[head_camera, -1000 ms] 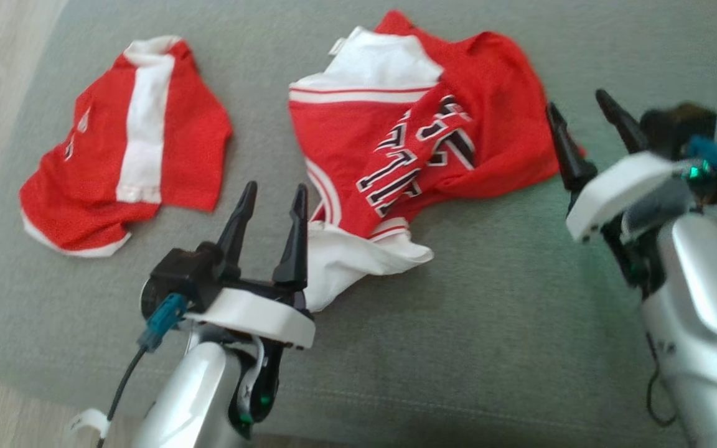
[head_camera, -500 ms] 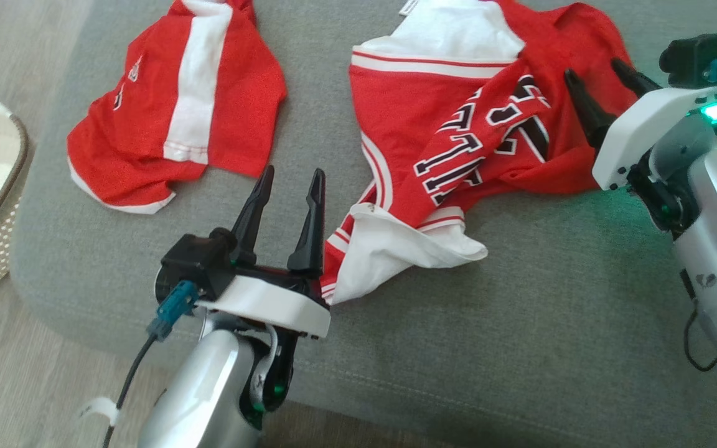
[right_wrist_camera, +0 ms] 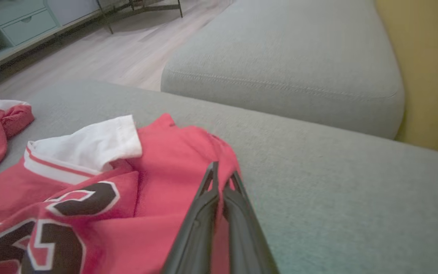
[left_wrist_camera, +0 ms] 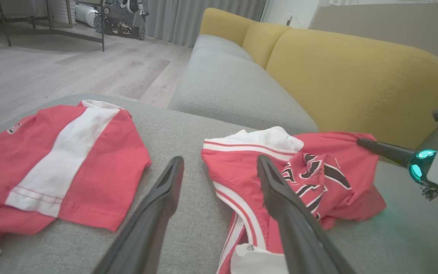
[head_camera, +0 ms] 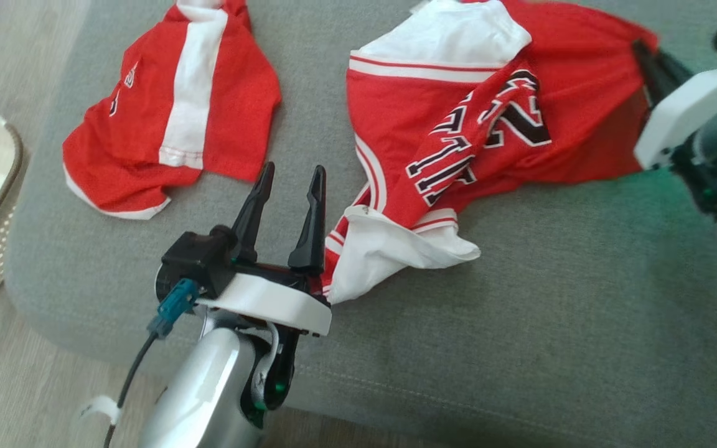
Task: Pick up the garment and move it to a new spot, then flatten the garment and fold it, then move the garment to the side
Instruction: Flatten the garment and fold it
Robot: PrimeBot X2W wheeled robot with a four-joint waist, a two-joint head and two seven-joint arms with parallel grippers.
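The right pincer (head_camera: pixel 645 55) pinches an edge of the red jersey (head_camera: pixel 396 118); the left pincer (head_camera: pixel 291 177) gapes beside it.

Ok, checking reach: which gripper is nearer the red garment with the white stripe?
Left. The left gripper stands open close beside the striped garment; the right gripper is well beyond it, shut on the far edge of the numbered jersey.
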